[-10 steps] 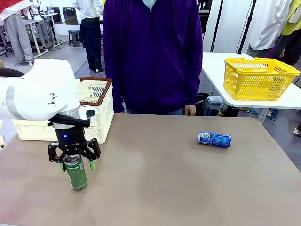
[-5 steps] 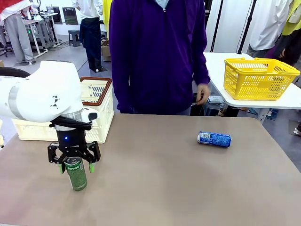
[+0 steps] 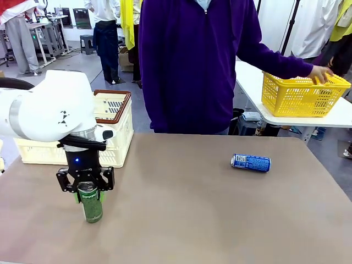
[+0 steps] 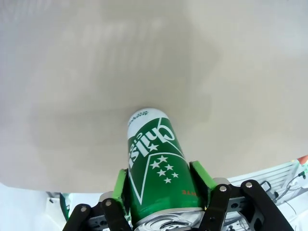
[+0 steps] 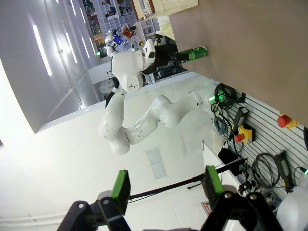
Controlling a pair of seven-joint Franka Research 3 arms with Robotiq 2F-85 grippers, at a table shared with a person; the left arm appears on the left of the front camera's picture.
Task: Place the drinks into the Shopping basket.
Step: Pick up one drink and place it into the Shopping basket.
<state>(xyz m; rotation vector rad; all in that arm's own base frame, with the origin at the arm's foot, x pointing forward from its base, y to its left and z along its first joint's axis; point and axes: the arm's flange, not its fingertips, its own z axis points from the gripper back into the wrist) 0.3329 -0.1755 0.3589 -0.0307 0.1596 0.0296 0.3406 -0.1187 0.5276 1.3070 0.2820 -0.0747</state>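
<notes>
Clamped with the left tool [image 3: 89, 197] around the upper part of the green can [image 3: 91, 209], with the pads [image 4: 202, 174] pressed flat against opposite sides just under the silver top. Standing upright on the tabletop [image 3: 181, 220], base apparently on the surface, just in front of the Shopping basket [image 3: 124, 105] at the near left. Lying on its side well apart to the right, touched by nothing: the blue can [image 3: 251, 162]. Spread wide and holding nothing, pointed away from the work: the right tool [image 5: 166, 187]. Resting on the yellow mesh basket [image 3: 300, 93] at a neighbouring table: the person's hand [image 3: 320, 73], clear of both drinks. Judged thin-walled and stiff along the length but easy to dent across the middle. Smooth and somewhat slippery too, and fairly heavy if full, though full or empty cannot be told. Best gripped near the top or bottom rim, where the wall is strongest, with a moderate squeeze only. For the green can, probably a matter of lifting straight up, clearing the dark brown rim and lowering inside without tipping. For the blue can, likely to roll at the slightest nudge. Better taken across the round body near mid-length, fingers straddling it square to its axis, closing evenly from both sides.
</notes>
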